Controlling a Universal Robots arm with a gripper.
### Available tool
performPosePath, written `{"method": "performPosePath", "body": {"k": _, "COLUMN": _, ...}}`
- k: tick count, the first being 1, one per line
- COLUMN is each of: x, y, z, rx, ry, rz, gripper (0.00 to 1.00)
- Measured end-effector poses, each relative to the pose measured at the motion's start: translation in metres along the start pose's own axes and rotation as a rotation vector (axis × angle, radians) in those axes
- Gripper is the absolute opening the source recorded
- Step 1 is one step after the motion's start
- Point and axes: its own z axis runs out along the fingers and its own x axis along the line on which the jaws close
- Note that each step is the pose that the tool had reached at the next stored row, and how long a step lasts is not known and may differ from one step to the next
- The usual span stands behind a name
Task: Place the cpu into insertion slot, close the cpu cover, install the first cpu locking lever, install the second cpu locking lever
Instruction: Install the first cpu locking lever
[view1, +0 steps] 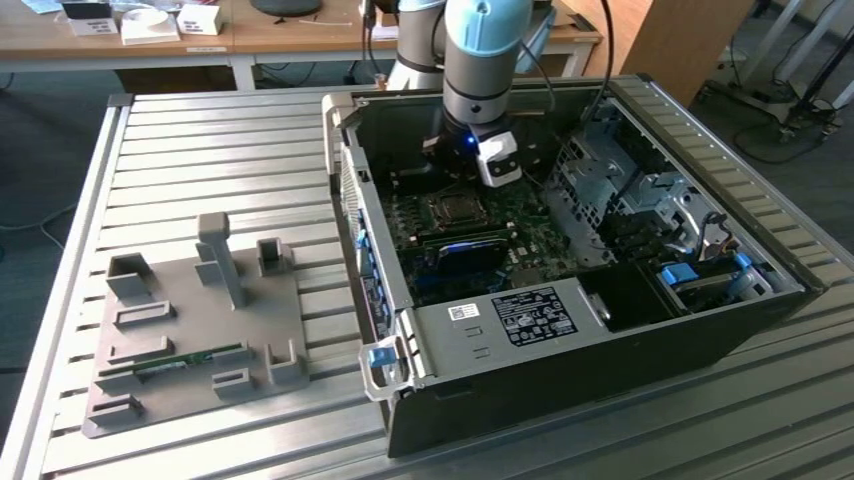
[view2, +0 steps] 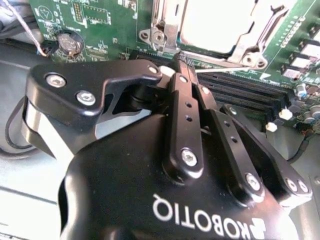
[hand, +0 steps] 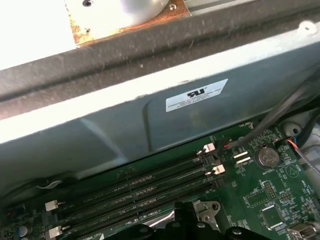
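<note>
- Black two-finger gripper — fingers pressed together, tips at the socket's edge beside a thin wire lever.
- Silver-grey square cpu sits in the dark-framed insertion slot, with the silvery hinged cpu cover closed over it.
- Long black memory slots lie just beside — all on the green motherboard, far inside the open black computer case.

Silver cpu inside silvery cpu cover

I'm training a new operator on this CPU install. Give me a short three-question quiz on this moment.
1. True or false: the cpu cover lies down over the cpu.
2. The gripper is nearest the: A) cpu cover B) drive cage C) grey fixture plate.
3. Fill in: the coin battery sits on the green ____.
Key: 1 true; 2 A; 3 motherboard.
</note>
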Motion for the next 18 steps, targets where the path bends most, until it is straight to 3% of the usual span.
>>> {"method": "performPosePath", "body": {"k": 18, "x": 0.0029, "y": 0.0046, "z": -0.0201, "rx": -0.0069, "ry": 0.0023, "rz": 0.001, "gripper": 0.11}}
